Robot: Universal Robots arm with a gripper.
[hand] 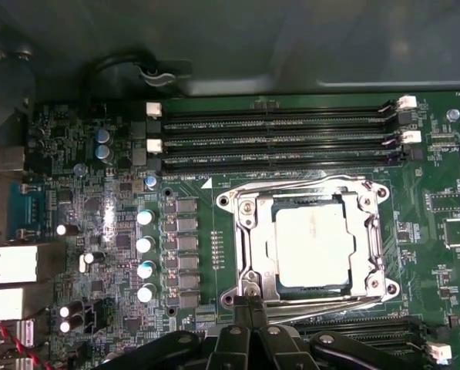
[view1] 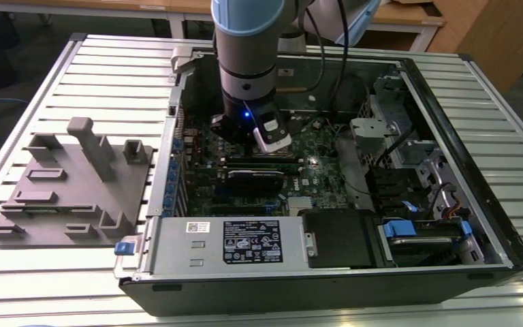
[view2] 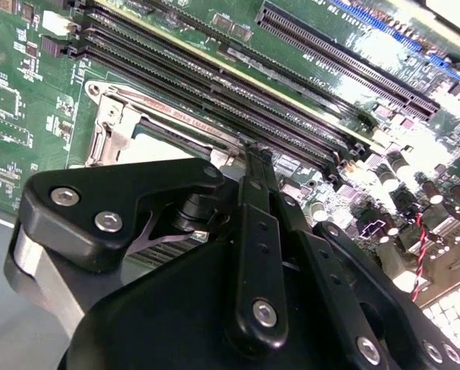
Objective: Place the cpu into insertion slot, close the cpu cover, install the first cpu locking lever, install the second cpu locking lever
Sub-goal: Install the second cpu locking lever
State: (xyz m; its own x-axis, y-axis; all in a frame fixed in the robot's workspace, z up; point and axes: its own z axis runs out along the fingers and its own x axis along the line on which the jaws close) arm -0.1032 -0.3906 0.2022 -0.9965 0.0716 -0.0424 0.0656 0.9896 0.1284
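A pale grey metal table with long parallel slots [view1: 98, 65] stands on a dark grey floor [view1: 25, 34], with light wooden desks [view1: 407, 17] behind it and a brown wooden cabinet [view1: 498, 34] at the exterior view's right.

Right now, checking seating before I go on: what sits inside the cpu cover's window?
Through the cpu cover window shows the cpu, its dull silver top lying flat. The insertion slot beneath is covered by it, so the contacts cannot be seen.
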